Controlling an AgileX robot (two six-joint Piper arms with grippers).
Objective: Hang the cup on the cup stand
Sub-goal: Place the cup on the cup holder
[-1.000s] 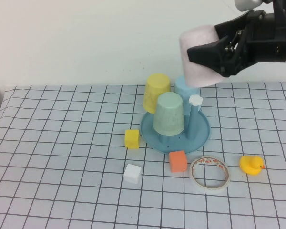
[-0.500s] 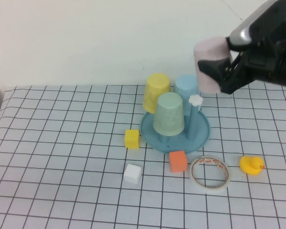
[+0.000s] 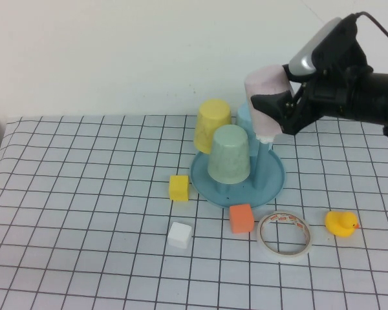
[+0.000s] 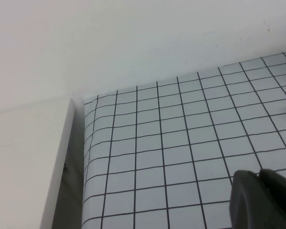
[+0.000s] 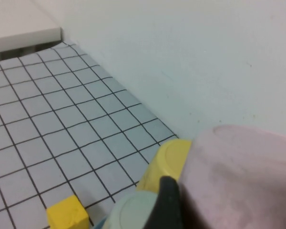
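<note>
Above the cup stand (image 3: 238, 175), the right tool (image 3: 276, 110) holds the pink cup (image 3: 265, 97) upside down. Its jaws are clamped on the cup's sides. The cup's open end hangs right over the peg with the white flower cap (image 3: 266, 137), nearly touching it.

On the stand there is a green cup (image 3: 229, 154), with a yellow cup (image 3: 213, 124) and a blue cup (image 3: 247, 118) behind it. They sit close to the pink cup, so there is not much room.

The pink cup looks light and made of thin plastic. It has no handle and smooth, slanted sides, so I think it could slip if held too softly, or bend if squeezed too hard. The middle of the side looks like the best place to hold it, which is where the tool has it.

The left tool (image 4: 264, 200) is far from the stand, over a bare part of the table (image 4: 181, 143). Its jaws are together and hold nothing.
</note>
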